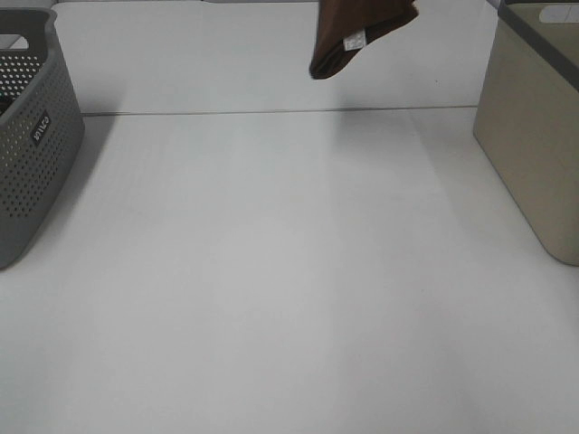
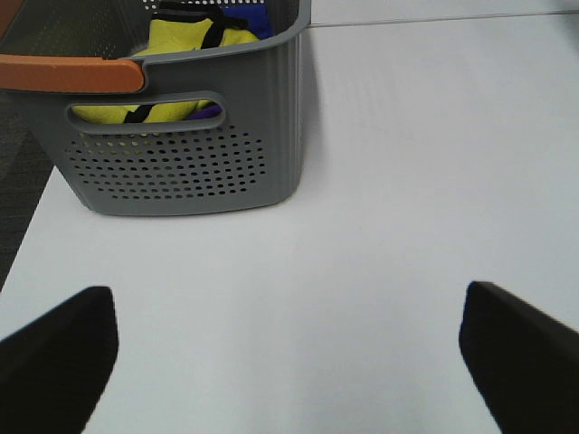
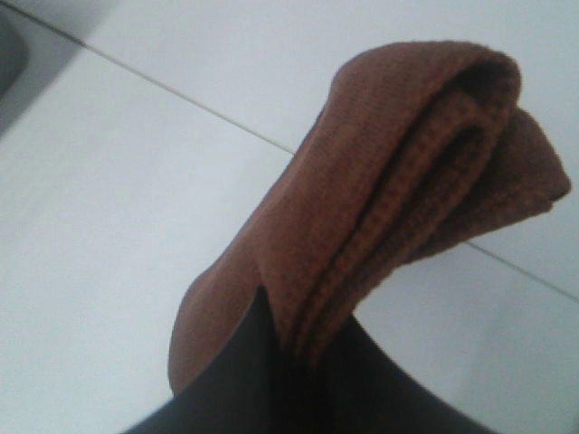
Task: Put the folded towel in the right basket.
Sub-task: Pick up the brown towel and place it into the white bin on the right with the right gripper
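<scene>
A folded brown towel with a white tag hangs in the air at the top middle of the exterior view, well above the white table. The gripper holding it is out of that view. In the right wrist view my right gripper is shut on the towel, which sticks out folded beyond the dark fingers. The beige right basket stands at the right edge, apart from the towel. In the left wrist view my left gripper is open and empty above the table, facing the grey basket.
The grey perforated basket stands at the left edge; it holds yellow and blue cloth. A seam runs across the white table near the back.
</scene>
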`<state>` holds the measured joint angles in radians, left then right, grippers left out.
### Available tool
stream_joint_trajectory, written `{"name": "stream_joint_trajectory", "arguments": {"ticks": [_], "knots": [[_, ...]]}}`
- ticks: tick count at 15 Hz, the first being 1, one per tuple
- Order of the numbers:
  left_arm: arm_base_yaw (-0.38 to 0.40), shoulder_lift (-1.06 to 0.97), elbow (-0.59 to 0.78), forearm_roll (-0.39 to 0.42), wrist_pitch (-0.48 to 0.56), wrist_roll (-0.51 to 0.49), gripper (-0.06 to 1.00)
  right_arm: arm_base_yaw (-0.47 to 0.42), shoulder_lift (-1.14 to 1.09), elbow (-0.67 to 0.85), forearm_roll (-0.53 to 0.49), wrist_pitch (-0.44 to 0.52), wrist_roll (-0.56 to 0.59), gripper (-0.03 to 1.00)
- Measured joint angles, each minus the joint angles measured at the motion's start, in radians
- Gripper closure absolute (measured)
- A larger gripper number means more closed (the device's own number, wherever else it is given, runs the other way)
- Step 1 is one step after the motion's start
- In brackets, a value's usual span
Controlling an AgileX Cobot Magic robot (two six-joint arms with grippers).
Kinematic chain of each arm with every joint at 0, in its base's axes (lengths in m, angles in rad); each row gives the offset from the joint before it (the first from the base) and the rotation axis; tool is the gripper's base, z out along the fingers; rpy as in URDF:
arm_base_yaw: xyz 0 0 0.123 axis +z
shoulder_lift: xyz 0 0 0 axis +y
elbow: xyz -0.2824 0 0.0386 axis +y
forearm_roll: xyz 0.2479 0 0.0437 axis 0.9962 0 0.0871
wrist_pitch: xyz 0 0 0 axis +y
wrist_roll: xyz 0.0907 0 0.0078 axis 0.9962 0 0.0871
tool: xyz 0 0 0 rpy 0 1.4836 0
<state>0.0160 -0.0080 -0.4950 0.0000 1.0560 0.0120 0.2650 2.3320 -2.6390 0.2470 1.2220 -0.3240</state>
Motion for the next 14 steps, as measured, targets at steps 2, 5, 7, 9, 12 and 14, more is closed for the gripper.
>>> {"name": "stream_joint_trajectory", "arguments": {"ticks": [2, 5, 7, 9, 12, 14], "knots": [[0.000, 0.000, 0.000, 0.000, 0.000, 0.000, -0.03, -0.007, -0.064, 0.000, -0.117, 0.000, 0.001, 0.90], [0.000, 0.000, 0.000, 0.000, 0.000, 0.000, -0.03, -0.089, -0.130, -0.001, -0.100, 0.000, 0.013, 0.90], [0.000, 0.000, 0.000, 0.000, 0.000, 0.000, -0.03, -0.184, -0.157, -0.001, -0.085, 0.000, 0.020, 0.90], [0.000, 0.000, 0.000, 0.000, 0.000, 0.000, -0.03, -0.276, -0.180, 0.000, -0.062, 0.001, 0.021, 0.90], [0.000, 0.000, 0.000, 0.000, 0.000, 0.000, -0.03, -0.386, -0.221, 0.089, -0.052, 0.000, 0.021, 0.90], [0.000, 0.000, 0.000, 0.000, 0.000, 0.000, -0.03, -0.458, -0.252, 0.224, -0.052, 0.000, 0.021, 0.90]]}}
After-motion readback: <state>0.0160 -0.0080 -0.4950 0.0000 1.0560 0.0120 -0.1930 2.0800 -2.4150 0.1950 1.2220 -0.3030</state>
